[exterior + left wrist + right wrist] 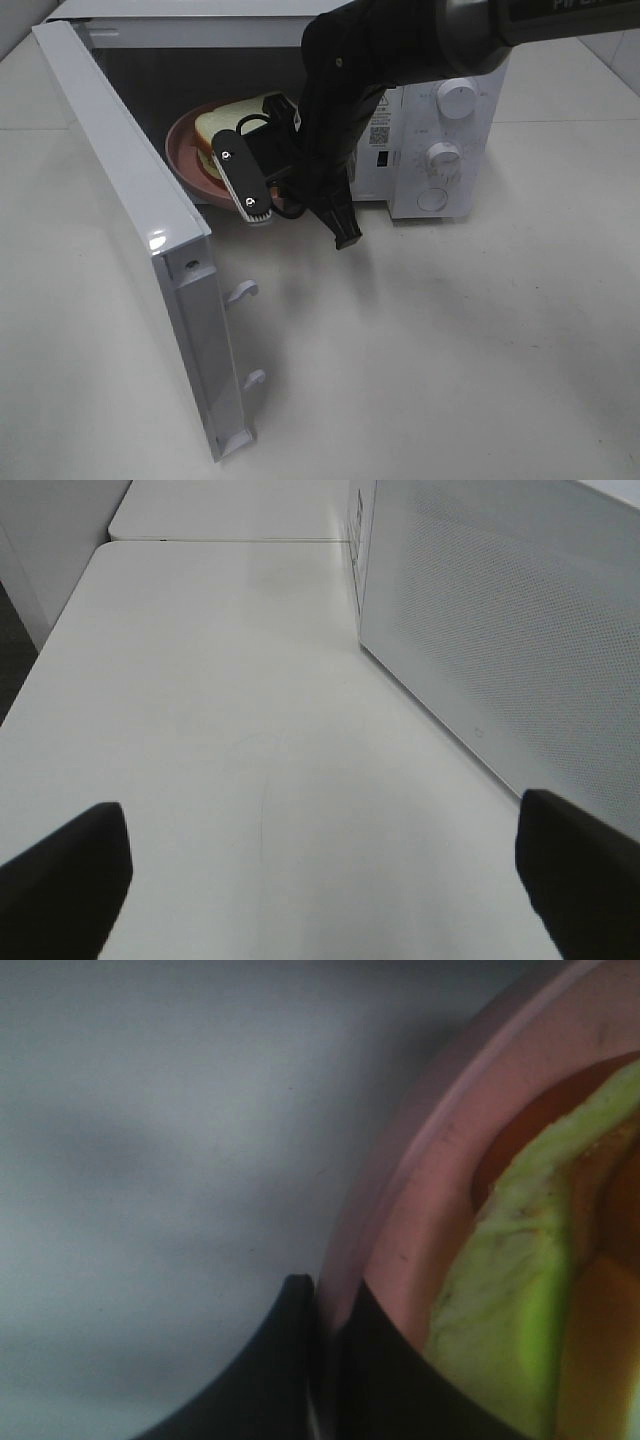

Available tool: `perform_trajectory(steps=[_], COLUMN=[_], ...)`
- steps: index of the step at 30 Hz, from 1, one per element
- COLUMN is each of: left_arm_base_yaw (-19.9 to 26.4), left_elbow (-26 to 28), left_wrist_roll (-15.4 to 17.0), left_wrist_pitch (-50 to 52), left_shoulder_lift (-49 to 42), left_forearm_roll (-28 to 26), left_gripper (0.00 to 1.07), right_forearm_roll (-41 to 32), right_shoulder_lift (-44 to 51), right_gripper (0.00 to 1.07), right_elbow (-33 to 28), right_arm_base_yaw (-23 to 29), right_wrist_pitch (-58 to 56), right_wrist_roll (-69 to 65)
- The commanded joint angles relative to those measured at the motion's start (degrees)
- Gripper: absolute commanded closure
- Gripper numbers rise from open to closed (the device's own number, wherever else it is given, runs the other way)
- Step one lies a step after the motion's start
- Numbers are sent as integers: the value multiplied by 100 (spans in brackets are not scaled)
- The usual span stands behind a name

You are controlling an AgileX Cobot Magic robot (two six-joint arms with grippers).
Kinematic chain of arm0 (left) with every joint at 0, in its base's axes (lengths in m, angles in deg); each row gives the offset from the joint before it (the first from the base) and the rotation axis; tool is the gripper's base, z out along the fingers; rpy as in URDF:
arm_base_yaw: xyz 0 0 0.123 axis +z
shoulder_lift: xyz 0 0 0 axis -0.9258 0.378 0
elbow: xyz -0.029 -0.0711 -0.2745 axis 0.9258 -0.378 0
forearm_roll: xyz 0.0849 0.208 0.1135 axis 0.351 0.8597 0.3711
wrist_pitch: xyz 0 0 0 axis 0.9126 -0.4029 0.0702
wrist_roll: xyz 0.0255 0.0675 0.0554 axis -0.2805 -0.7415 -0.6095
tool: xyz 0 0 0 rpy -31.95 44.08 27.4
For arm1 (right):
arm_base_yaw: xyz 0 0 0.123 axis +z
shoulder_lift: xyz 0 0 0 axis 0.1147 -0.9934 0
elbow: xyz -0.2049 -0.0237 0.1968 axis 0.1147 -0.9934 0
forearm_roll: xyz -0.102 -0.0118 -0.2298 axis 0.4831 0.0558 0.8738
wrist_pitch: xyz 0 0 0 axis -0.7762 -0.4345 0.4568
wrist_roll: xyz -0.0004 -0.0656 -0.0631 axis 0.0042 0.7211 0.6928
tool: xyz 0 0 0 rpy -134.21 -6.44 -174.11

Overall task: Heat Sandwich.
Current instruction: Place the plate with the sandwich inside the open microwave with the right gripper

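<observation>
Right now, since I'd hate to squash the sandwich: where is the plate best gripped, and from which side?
Pinch the plate's raised rim at its near edge, coming through the microwave's open front. The rim is thin and clear of the sandwich; the right gripper's fingers grip it there.

White worktop (pixel 480 350) under soft, even indoor light, its smooth surface giving back a dull sheen. A thin seam (pixel 570 121) crosses it at the far right. A faint grey shadow (pixel 400 290) lies across the middle. Seen from the left wrist camera, the slab's rounded corner meets a second white slab (pixel 230 520) along a straight joint, with a strip of dark floor (pixel 8 650) showing beside the worktop's edge.
</observation>
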Motion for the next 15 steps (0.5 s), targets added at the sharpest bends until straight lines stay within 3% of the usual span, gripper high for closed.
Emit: perform_trajectory(steps=[1, 15], left_arm_base_yaw=[-6, -6], left_elbow=[-6, -6], left_wrist_roll=[11, 11], left_wrist_pitch=[11, 11], left_shoulder_lift=[-149, -149], left_forearm_roll=[-17, -17], left_gripper=[9, 9], right_forearm_roll=[0, 40], right_shoulder_lift=[-109, -779], right_gripper=[107, 107], right_elbow=[327, 1375], right_arm_base_yaw=[-17, -17], right_wrist_pitch=[-29, -338], right_wrist_roll=[-132, -470])
